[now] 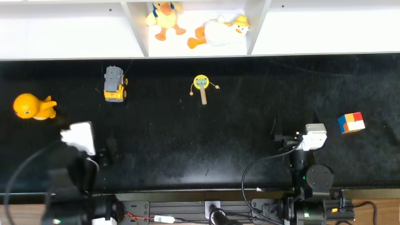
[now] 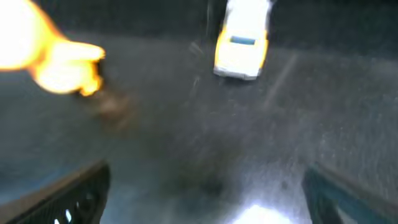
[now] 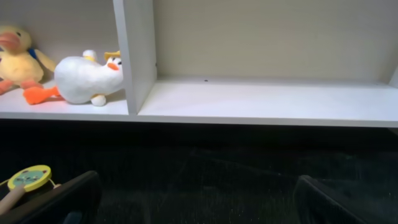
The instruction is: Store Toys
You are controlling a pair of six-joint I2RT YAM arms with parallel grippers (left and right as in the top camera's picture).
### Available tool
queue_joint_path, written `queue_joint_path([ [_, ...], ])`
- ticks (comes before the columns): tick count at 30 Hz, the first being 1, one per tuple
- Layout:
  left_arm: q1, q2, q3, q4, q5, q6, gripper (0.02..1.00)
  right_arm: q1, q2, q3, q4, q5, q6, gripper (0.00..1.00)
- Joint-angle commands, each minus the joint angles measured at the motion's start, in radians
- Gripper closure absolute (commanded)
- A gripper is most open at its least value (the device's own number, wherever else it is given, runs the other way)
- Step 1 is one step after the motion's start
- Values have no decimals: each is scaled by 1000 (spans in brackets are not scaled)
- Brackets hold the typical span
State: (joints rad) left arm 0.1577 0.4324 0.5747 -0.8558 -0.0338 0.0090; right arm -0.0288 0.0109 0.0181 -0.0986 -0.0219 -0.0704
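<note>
Left hand [image 2: 205, 206]: fingers [image 2: 68, 198] spread wide apart with nothing between them, well above the front left part of the desk [image 1: 187, 144].
Right hand [image 3: 199, 208]: fingers [image 3: 59, 199] also wide apart and holding nothing, well above the front right part of the desk, facing the shelf [image 3: 261, 99].
Desk: black surface with four loose toys on it, all well apart from one another.
Cube [image 1: 350, 122]: a block with red, blue, orange and white faces. It sits on the desk to the right of the right hand, near the desk's right edge.
Orange duck [image 1: 32, 106]: on the desk at the far left, beyond the left hand and off to its left.
Truck [image 1: 114, 84]: yellow and grey, on the desk beyond the left hand and to the right of the orange duck.
Rattle [image 1: 201, 86]: round yellow-green head on a wooden handle. It lies on the middle of the desk near the shelf, handle pointing toward the front.
Shelf: white, along the desk's far edge, split by upright dividers.
Yellow plush [image 1: 164, 19]: a duck in the shelf's middle compartment, on its left side.
White plush [image 1: 219, 30]: lying on its side in the same compartment, just beside the yellow plush, its head by the right divider.
</note>
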Motion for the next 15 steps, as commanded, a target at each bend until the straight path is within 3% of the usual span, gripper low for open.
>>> queue_joint_path([
  [1,156,235,231,-54,122,282,25,-4,-6,-5,5,-3,7,5],
  [8,440,431,300,58,373,425,25,-4,-6,-5,5,-3,7,5],
  [11,580,473,300,108,523,482,25,-4,-6,-5,5,-3,7,5],
  [12,665,494,301,131,617,501,23,-4,-6,-5,5,-3,7,5],
  [15,772,538,304,184,682,504,23,-4,-6,-5,5,-3,7,5],
])
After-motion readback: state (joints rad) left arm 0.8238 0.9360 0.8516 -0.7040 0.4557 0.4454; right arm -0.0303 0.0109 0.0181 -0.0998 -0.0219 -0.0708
